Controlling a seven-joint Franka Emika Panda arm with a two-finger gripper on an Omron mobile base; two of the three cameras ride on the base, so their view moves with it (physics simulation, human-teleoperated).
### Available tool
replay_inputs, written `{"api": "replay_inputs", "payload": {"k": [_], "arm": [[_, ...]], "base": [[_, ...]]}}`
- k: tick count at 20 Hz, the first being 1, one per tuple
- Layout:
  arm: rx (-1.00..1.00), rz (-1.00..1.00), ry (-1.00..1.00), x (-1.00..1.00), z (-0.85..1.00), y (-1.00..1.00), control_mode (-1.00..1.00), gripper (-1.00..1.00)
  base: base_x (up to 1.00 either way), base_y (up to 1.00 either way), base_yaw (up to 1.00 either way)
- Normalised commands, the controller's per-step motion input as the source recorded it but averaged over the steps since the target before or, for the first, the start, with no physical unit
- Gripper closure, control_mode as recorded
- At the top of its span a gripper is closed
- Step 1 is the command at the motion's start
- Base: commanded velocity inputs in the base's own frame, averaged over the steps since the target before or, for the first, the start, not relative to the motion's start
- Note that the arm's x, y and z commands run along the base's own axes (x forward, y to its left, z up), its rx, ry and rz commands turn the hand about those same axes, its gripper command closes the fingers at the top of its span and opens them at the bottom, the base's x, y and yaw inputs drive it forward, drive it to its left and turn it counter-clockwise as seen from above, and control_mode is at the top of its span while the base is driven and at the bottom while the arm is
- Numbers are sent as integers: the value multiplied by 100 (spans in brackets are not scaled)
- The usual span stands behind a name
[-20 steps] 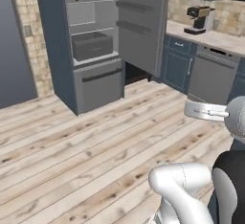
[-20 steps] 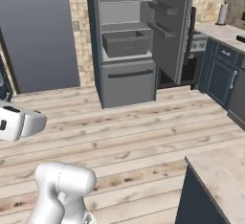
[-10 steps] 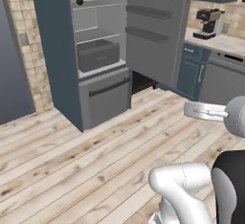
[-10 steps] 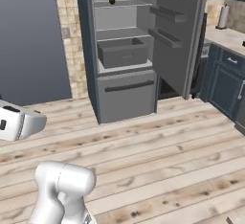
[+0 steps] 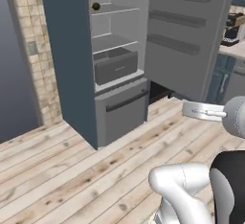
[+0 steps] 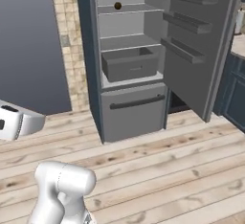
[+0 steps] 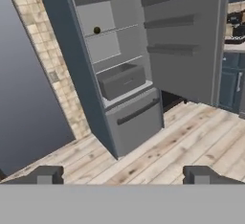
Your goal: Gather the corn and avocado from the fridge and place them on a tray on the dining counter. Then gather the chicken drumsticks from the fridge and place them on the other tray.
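Ahead of the pincer (image 7: 122,175), whose tips stand wide apart with nothing between them, the fridge (image 7: 119,74) stands open; a small dark avocado (image 7: 97,29) sits on its upper shelf (image 7: 107,31).

Both base views look forward-down from behind the arm, left and right; hand view faces ahead; all share the open fridge (image 5: 115,70) (image 6: 129,60) (image 7: 119,74), near.
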Motion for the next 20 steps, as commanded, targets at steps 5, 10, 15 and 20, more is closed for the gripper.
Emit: {"api": "replay_inputs", "payload": {"k": [5, 10, 15, 20], "arm": [[0, 0, 0, 0, 0, 0, 100, -100], [0, 0, 0, 0, 0, 0, 100, -100], [0, 0, 0, 0, 0, 0, 100, -100], [0, 0, 0, 0, 0, 0, 100, -100]], "base": [[100, -1, 1], [100, -12, 9], [91, -24, 12], [74, -36, 14]]}}
